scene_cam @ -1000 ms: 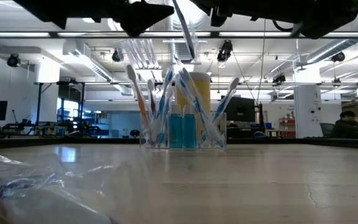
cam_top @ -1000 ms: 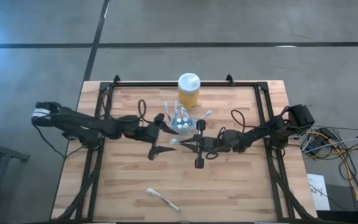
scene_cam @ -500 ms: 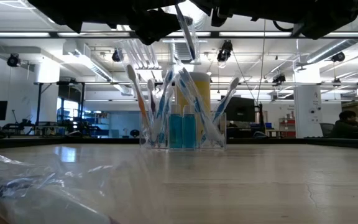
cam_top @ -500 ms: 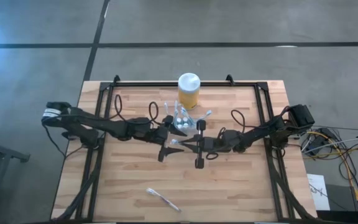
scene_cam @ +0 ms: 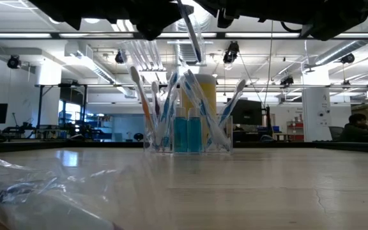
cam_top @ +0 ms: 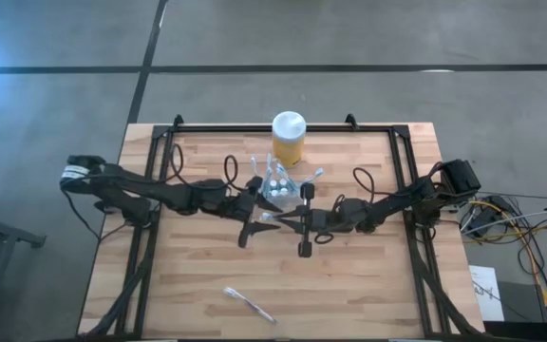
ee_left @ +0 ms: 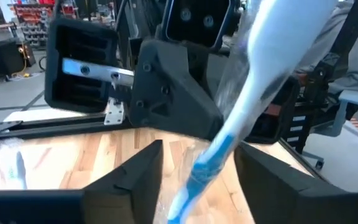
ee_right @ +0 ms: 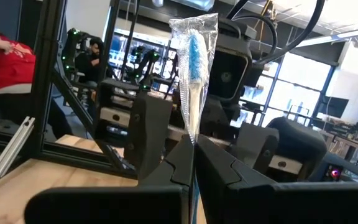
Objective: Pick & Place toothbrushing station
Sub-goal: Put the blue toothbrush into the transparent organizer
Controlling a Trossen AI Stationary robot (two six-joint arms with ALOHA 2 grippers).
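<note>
The toothbrushing station, a clear holder stuck with several toothbrushes and small tubes, stands on the table at the far middle and shows in the low view too. My right gripper is shut on a blue and white toothbrush in a clear wrapper, just in front of the station. My left gripper faces it from the left, open. Its fingers stand on either side of the toothbrush and I see no touch. My right gripper pinches the wrapped toothbrush between its two fingers, part way along its length. The fingers come about level from the table's right and lie across it. The toothbrush stands nearly upright and tilted, one end above the fingers and one below, clear of the table.
A yellow jar with a white lid stands just behind the station. Another wrapped toothbrush lies near the table's front edge, close to the low camera. A black frame runs along the table's far and side edges.
My left gripper has moved toward the table's right, up to the toothbrush that my right gripper holds still. The toothbrush has kept its place and tilt.
</note>
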